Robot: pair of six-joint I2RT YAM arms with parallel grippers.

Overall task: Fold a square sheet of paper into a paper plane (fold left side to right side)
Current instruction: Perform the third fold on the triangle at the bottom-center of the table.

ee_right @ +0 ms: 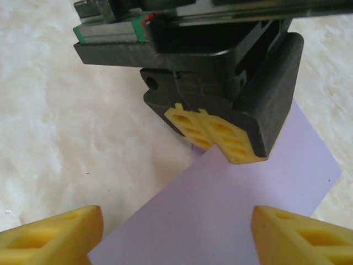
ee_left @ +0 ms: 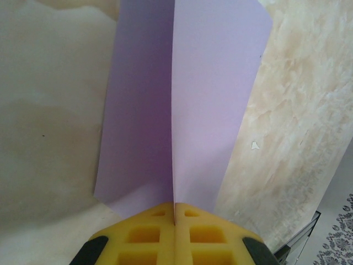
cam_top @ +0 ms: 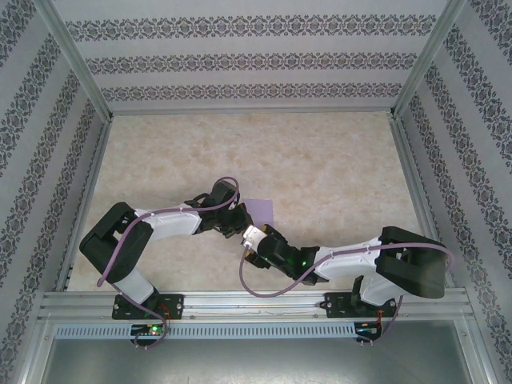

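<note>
Left wrist view: left gripper (ee_left: 174,234) clamped shut on the near edge of the square sheet of paper (ee_left: 209,99), its fold line running straight away over the table (ee_left: 298,110); right wrist view: right gripper (ee_right: 176,234), fingers apart, faces it closely across the sheet.

The thin lavender-purple square sheet of paper (ee_left: 187,99) is matt and smooth, lightly speckled, with one sharp crease along it. The left tool (ee_left: 174,216) has yellow rubbery pads (ee_left: 149,234) moulded with square hollows, dull rather than shiny. Its black backing shell (ee_right: 273,94) looks like matt, finely textured plastic. The right tool (ee_right: 176,232) carries the same waffled yellow material. The cream marbled surface (cam_top: 336,160) is smooth with a soft satin sheen. The silver rail frame (cam_top: 256,302) is brushed metal, and the purple cable (cam_top: 260,290) looks like smooth plastic sheathing.
</note>
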